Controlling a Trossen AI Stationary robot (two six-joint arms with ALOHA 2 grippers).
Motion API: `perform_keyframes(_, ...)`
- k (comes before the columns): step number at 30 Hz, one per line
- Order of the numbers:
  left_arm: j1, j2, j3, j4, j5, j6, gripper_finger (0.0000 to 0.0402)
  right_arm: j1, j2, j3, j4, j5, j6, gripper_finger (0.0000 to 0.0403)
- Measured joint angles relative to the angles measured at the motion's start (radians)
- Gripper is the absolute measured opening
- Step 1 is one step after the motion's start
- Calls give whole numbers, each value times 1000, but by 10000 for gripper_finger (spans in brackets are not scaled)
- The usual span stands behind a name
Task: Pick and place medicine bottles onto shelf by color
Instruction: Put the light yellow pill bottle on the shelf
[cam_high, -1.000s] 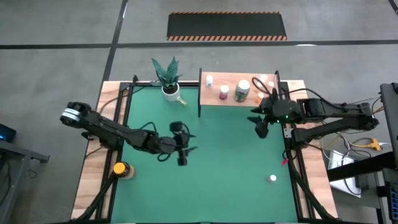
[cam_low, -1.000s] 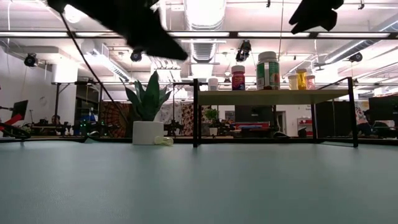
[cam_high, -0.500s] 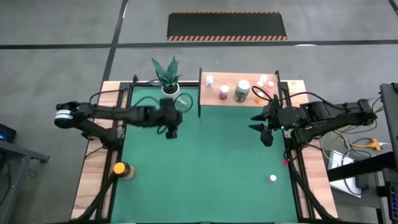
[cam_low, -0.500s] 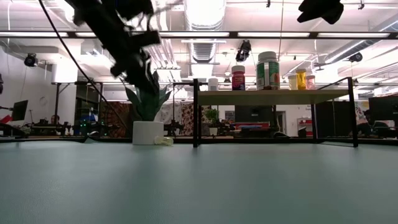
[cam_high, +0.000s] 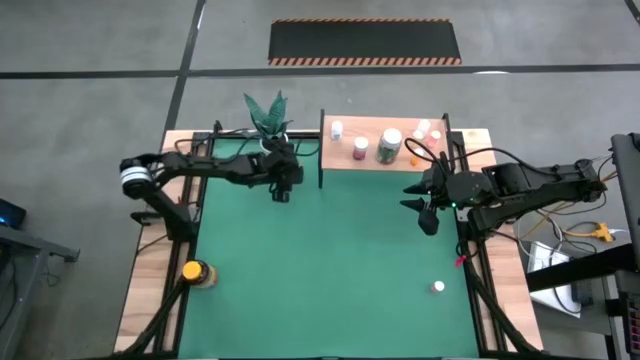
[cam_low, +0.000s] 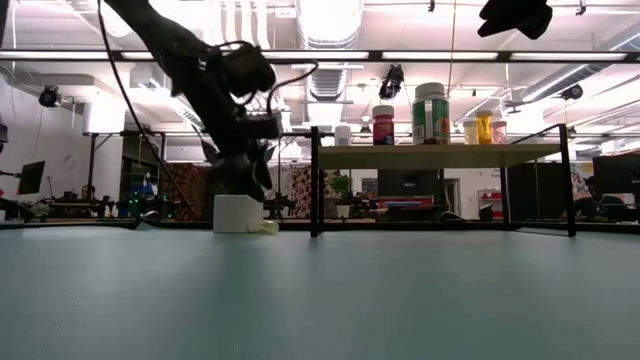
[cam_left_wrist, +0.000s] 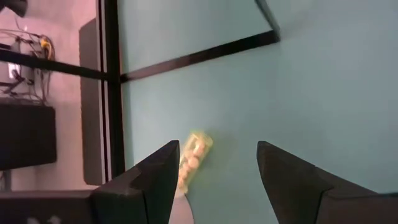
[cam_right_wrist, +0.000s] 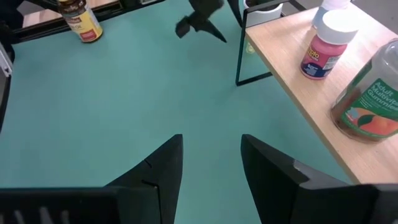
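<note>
Left claw (cam_left_wrist: 214, 165) fingers apart, empty, above greenish bottle (cam_left_wrist: 191, 158) lying on table (cam_high: 330, 270) beside plant pot (cam_low: 238, 213). Right claw (cam_right_wrist: 211, 155) apart, empty.

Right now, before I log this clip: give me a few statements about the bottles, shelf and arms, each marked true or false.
1. The left gripper is near the plant pot, its jaws open above a small yellowish bottle lying on the mat. True.
2. The right gripper holds a pink bottle. False: its jaws are open and empty, over the mat in front of the shelf.
3. The amber bottle stands on the shelf. False: it stands by the mat's near left edge.
4. A pink bottle stands on the shelf. True.
5. The mat's near right part is bare. False: a small white-capped bottle sits there.
</note>
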Motion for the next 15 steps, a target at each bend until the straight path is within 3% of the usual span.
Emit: perform_keyframes(15,95,136,3,131,-1,80,199,0,0,0,0,0,3,150)
